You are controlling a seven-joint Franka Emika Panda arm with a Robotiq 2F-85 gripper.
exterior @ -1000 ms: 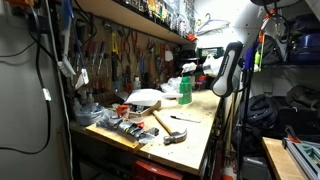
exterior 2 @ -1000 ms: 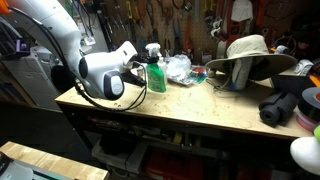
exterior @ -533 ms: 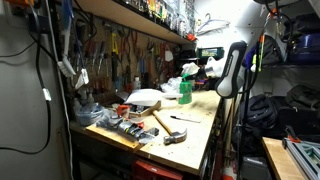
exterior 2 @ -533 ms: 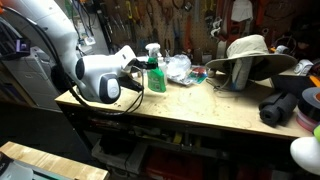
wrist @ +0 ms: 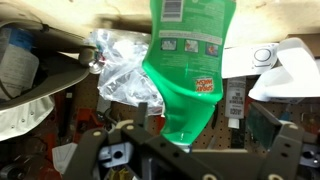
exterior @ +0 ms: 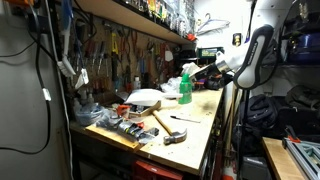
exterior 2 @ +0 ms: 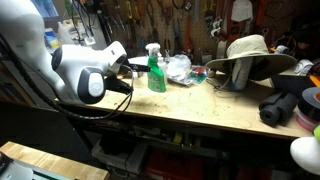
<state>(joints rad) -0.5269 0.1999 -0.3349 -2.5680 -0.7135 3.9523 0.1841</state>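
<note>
Item: green spray bottle (wrist: 190, 70), upright, before wide-open jaws. Risk: an off-centre close may tip it onto the crumpled plastic bag (wrist: 125, 72) just beside.

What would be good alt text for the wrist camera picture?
A green bottle fills the middle of the wrist view, shown upside down, its base on the wooden bench at the top edge. A crumpled clear plastic bag lies beside it on the picture's left, and the dark pincer stands open along the bottom edge.
</note>
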